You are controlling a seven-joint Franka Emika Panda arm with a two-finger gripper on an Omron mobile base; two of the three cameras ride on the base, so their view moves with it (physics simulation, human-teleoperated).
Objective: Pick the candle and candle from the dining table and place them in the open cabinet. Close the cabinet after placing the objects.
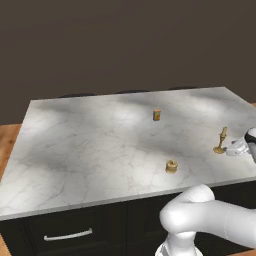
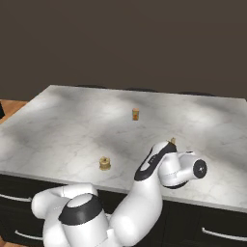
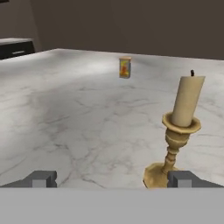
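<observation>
the brass candlestick (image 3: 179, 135) with its taper stood just ahead of my right fingertip (image 3: 181, 178), my gripper (image 3: 111, 179) spread and empty; the stubby candle (image 1: 171, 166) sat well apart, so i judged nothing was placed yet.

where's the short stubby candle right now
The short stubby candle stands on the marble dining table near its front edge in the left base view, left of and nearer than the brass candlestick.
</observation>
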